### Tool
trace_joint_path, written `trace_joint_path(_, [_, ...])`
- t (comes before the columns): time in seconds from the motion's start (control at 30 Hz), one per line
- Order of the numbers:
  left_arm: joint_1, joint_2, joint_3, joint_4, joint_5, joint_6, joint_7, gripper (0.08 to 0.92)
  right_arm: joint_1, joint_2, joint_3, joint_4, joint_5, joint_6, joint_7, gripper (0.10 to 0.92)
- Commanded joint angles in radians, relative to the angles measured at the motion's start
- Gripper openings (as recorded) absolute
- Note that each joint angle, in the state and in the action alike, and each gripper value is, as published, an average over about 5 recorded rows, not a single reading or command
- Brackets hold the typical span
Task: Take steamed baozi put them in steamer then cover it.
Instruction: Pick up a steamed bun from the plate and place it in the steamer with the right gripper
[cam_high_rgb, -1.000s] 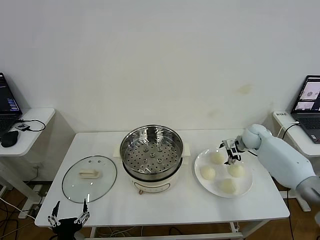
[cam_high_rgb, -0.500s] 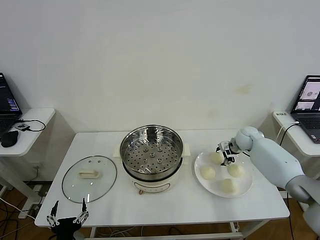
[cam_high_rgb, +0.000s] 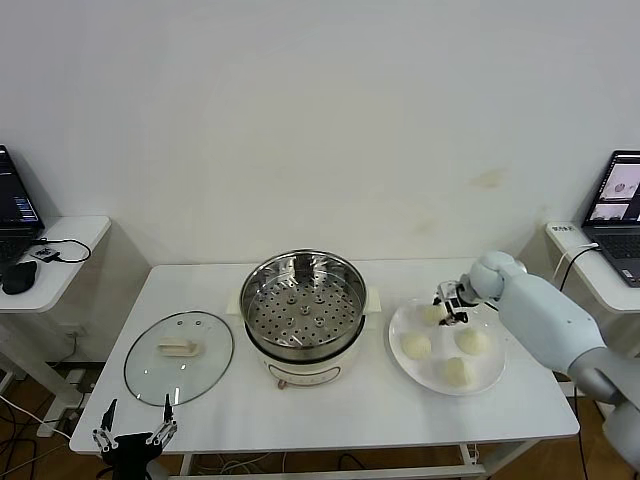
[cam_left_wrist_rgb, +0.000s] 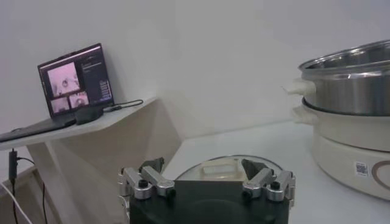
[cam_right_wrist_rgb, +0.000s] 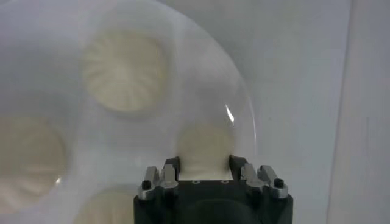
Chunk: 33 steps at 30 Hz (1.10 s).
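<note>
While the left end effector hangs spread, the right end effector pinches a baozi.

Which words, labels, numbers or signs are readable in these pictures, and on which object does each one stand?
No text is readable.
Steamer base: a small square code sticker, too small to read.
Laptop screen: windows, too blurred to read.
Small white tag beside the right-hand laptop: marks illegible.

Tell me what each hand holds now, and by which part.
The right hand is shut on the bun at the back of the plate, gripping its two sides. The left hand is open and holds nothing.
</note>
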Motion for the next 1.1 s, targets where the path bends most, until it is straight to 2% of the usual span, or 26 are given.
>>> trace_joint_path(0.03, [0.0,0.005,0.002,0.0,-0.002,0.0,0.0,0.823,0.08,-0.095,-0.08,0.176,0.131,-0.021,-0.003,0.536])
trace_joint_path(0.23, [-0.001,0.015,0.004,0.0,-0.013,-0.002,0.002,0.823,0.272,-0.18,-0.217,0.347,0.287,-0.054,-0.004,0.543])
trace_joint_path(0.47, [0.007,0.038,0.017,-0.016,-0.125,-0.008,0.018,0.823,0.497,-0.163,-0.357,0.399,0.462,-0.049,0.004,0.543])
trace_joint_path(0.63, [0.004,0.041,0.02,-0.019,-0.154,-0.028,0.026,0.823,0.617,-0.072,-0.453,0.391,0.544,-0.03,0.025,0.543])
trace_joint_path(0.83, [0.005,0.038,0.02,-0.018,-0.148,-0.042,0.027,0.823,0.672,0.081,-0.532,0.336,0.573,0.001,0.047,0.543])
trace_joint_path(1.1, [0.021,0.038,0.018,-0.015,-0.149,-0.06,0.034,0.823,0.641,0.282,-0.602,0.247,0.537,0.067,0.071,0.542])
